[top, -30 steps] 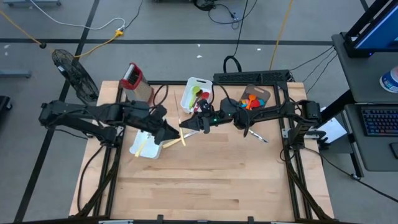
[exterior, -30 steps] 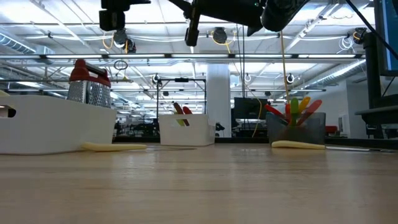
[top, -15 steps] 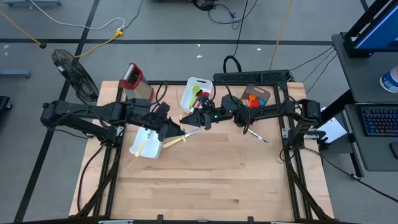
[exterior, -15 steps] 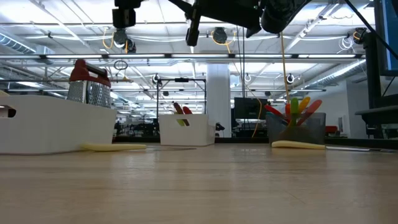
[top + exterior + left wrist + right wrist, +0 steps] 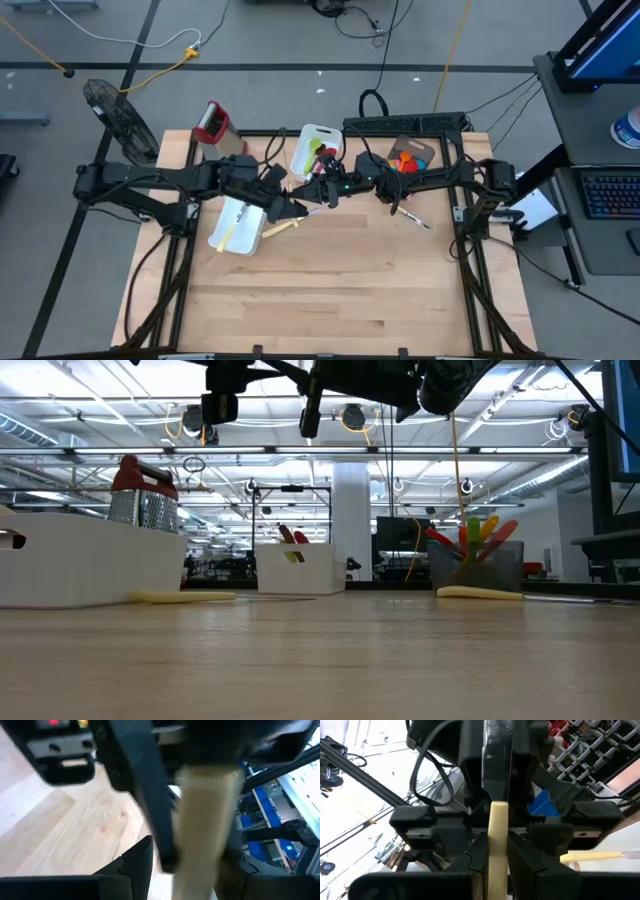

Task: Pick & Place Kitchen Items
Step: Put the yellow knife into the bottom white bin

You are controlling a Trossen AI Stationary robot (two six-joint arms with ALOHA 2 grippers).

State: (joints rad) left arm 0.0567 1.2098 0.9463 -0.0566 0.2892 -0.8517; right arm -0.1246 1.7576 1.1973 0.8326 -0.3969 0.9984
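A cream-handled utensil (image 5: 498,827) is held above the table's far middle by my right gripper (image 5: 308,197), which is shut on it. My left gripper (image 5: 292,208) faces it from the table's left and is open. In the left wrist view its fingers stand on either side of the cream handle (image 5: 202,835); whether they touch it I cannot tell. Another cream utensil (image 5: 279,228) lies flat on the table beside the near white tray (image 5: 222,243). Both arms show at the low view's top edge. My right gripper pinches the cream handle (image 5: 498,857) between its two fingers, coming roughly level from the table's right side. The handle reaches out past the fingertips toward my left gripper. The utensil is lifted clear of the table.
A red-topped metal grater (image 5: 212,122) stands at the far left. A white tray (image 5: 304,160) holding red and green utensils sits at the far middle. A dark holder (image 5: 410,156) of coloured utensils stands at the far right, with loose cutlery (image 5: 412,216) near it. The table's near half is bare wood.
My left gripper has moved toward the table's right, closing in on my right gripper until its fingers flank the cream handle. Its finger gap has not changed. My right gripper and the utensil have kept still.
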